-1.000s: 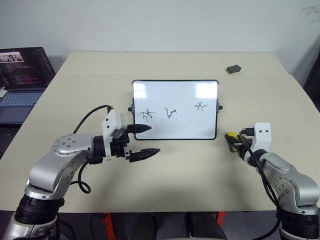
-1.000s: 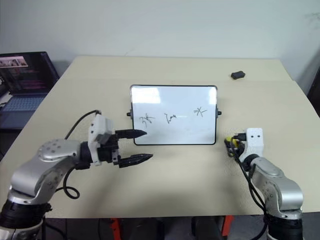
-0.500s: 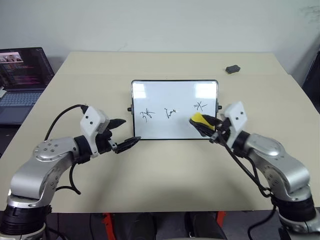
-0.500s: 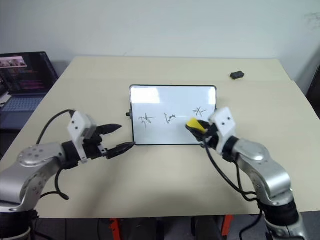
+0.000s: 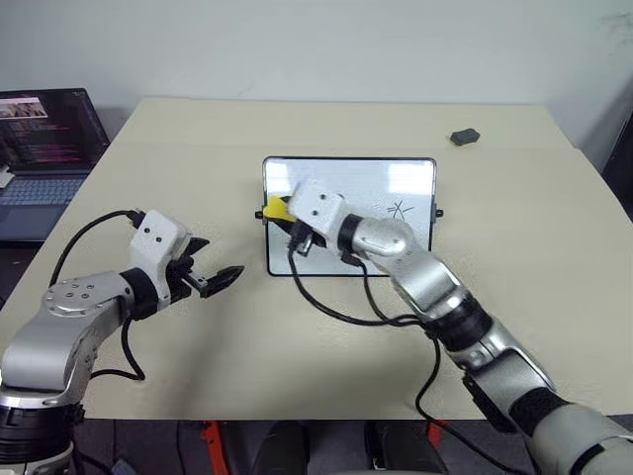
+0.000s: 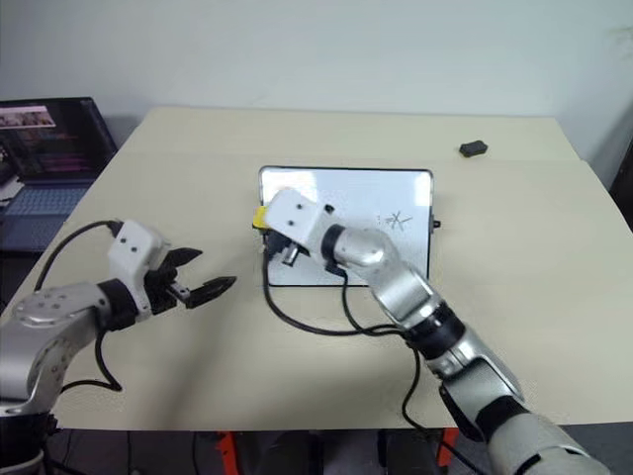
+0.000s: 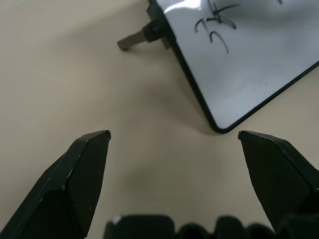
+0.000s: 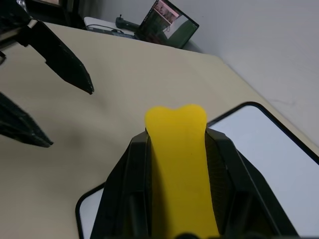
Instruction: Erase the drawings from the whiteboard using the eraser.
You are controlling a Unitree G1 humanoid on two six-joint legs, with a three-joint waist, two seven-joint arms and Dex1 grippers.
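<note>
one eraser (image 5: pixel 278 209), yellow, sits clamped in the right pincer (image 5: pixel 285 212) over the whiteboard's (image 5: pixel 396 188) left edge. it looks light and slightly soft; gripping its long sides suits wiping. drawings (image 5: pixel 398 210) remain. the left pincer (image 5: pixel 220 265) hangs apart beside the board on the surface (image 5: pixel 326 356).

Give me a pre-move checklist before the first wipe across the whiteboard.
1. Eraser clamped in right gripper: ok.
2. Eraser over the whiteboard's left edge: ok.
3. Eraser face touching the board: cannot tell.
4. Drawings to wipe: the right drawing and left drawing show; the middle one is hidden by the arm: cannot tell.
5. Left gripper open, off the board: ok.
</note>
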